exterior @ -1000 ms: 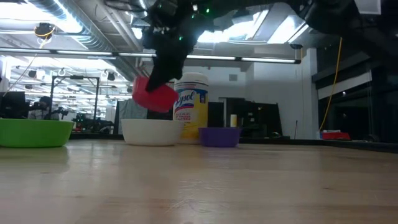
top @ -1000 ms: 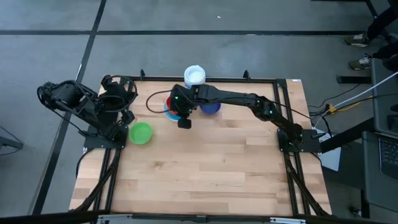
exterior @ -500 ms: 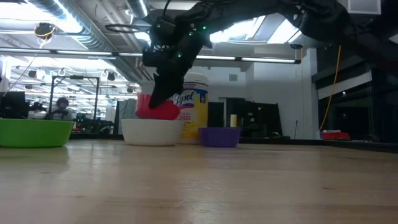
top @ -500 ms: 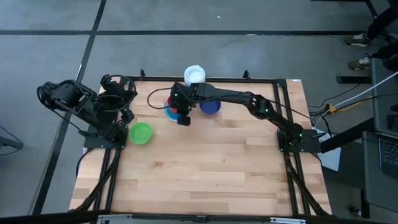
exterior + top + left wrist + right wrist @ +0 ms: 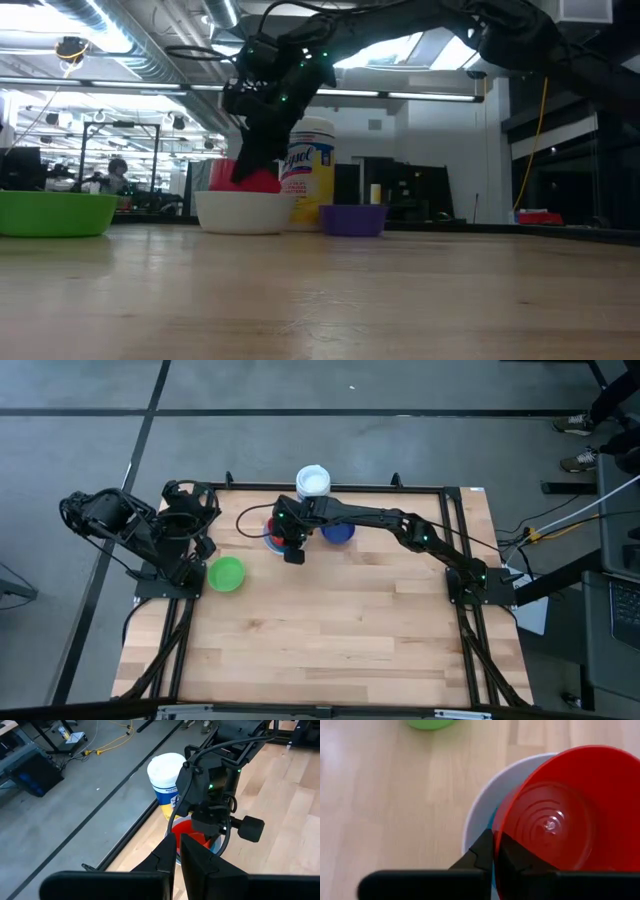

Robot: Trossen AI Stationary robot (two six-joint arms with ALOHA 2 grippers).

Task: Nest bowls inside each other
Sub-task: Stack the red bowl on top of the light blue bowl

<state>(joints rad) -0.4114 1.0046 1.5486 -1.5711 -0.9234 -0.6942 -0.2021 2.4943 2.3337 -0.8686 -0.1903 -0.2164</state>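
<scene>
The red bowl (image 5: 560, 820) sits down inside the white bowl (image 5: 480, 805) at the table's far side. A sliver of the teal bowl (image 5: 491, 822) shows between them. My right gripper (image 5: 495, 840) reaches in from the right and is shut on the red bowl's rim. The dark blue bowl (image 5: 338, 532) stands on the table just right of the stack. The green bowl (image 5: 226, 573) stands apart to the near left. My left gripper (image 5: 177, 842) hangs shut at the table's far left corner, holding nothing. My right gripper pinches the red bowl's rim (image 5: 496, 827), one finger (image 5: 512, 855) inside the bowl and one (image 5: 481, 849) outside. The fingers slant down from above. In the low view the red bowl (image 5: 245, 178) has its lower part inside the white bowl (image 5: 240, 210).
A white-lidded tub with a yellow label (image 5: 313, 481) stands right behind the stack, close to my right arm. The wooden table (image 5: 330, 630) stretches bare toward its near edge. A black frame rail (image 5: 300, 487) runs along the far edge.
My right gripper has gone down with the red bowl. The bowl hung tilted above the white bowl a second ago and now sits inside it.
</scene>
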